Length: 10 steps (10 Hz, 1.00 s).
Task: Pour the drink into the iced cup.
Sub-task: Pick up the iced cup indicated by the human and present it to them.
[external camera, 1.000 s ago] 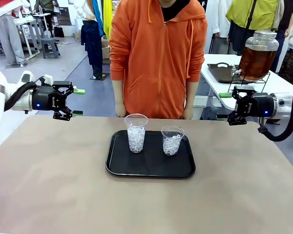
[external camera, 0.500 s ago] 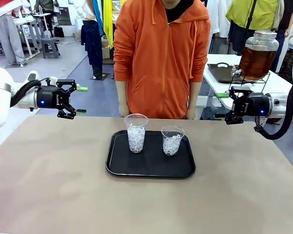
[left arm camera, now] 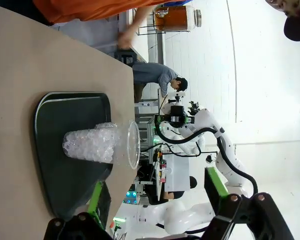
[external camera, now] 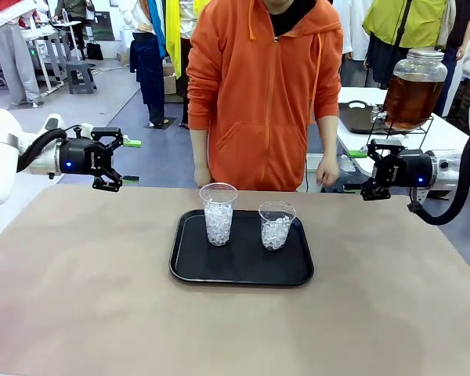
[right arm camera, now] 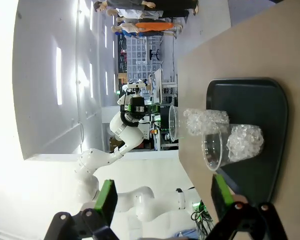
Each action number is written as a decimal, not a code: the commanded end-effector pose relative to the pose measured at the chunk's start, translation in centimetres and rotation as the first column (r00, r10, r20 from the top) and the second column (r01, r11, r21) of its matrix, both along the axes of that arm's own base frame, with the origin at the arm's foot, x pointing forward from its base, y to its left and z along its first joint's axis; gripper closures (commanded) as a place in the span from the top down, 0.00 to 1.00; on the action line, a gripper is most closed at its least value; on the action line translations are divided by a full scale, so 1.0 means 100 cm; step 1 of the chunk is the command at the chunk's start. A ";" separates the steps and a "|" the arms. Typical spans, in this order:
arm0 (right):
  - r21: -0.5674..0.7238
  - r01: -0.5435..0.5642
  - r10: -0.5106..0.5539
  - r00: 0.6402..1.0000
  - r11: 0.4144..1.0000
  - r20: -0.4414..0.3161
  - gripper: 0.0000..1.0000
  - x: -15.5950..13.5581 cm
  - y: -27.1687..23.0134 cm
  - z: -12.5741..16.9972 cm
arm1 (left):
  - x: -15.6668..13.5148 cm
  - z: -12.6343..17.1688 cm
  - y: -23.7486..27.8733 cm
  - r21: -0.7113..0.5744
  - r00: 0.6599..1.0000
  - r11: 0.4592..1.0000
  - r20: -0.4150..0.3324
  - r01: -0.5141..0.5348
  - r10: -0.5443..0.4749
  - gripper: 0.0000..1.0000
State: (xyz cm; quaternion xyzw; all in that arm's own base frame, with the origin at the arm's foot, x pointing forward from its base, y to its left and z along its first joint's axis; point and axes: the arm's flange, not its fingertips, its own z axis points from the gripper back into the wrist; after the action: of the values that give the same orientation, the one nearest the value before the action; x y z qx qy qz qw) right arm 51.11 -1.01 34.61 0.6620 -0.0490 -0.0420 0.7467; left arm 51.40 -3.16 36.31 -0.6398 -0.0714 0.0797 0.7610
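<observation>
Two clear plastic cups of ice stand on a black tray (external camera: 243,270) mid-table: a taller cup (external camera: 218,213) and, to its right, a shorter cup (external camera: 276,225). The amber drink fills a lidded glass jar (external camera: 414,88) on a stand on a white table at the back right. My left gripper (external camera: 130,161) hovers open above the table's far left edge, pointing right. My right gripper (external camera: 356,170) hovers open at the far right edge, pointing left. Both are empty and well clear of the cups. The left wrist view has an iced cup (left arm camera: 97,145) and the jar (left arm camera: 175,17); the right wrist view has both cups (right arm camera: 225,137).
A person in an orange hoodie (external camera: 266,94) stands at the far side, one hand (external camera: 327,171) held out toward the side table near my right gripper. A dark tray (external camera: 359,117) lies beside the jar. Bare brown tabletop (external camera: 78,298) surrounds the tray.
The person has shifted toward picture right and stretched a hand out to the right. My left gripper moved slightly right, then held still. The right gripper barely moved.
</observation>
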 end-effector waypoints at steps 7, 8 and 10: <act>-0.001 0.004 -0.004 1.000 1.000 0.001 1.00 0.000 0.000 0.001 | 0.000 0.000 0.000 -0.002 1.000 1.000 0.011 -0.005 0.005 1.00; -0.001 0.004 -0.004 1.000 1.000 0.001 1.00 0.000 0.000 0.001 | 0.000 0.000 0.000 -0.002 1.000 1.000 0.011 -0.005 0.005 1.00; -0.001 0.004 -0.004 1.000 1.000 0.001 1.00 0.000 0.000 0.001 | 0.000 0.000 0.000 -0.002 1.000 1.000 0.011 -0.005 0.005 1.00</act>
State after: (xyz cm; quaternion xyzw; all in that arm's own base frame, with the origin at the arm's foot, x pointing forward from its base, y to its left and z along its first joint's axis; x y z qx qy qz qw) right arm 51.11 -1.01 34.61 0.6620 -0.0490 -0.0420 0.7467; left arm 51.40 -3.16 36.31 -0.6398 -0.0715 0.0797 0.7611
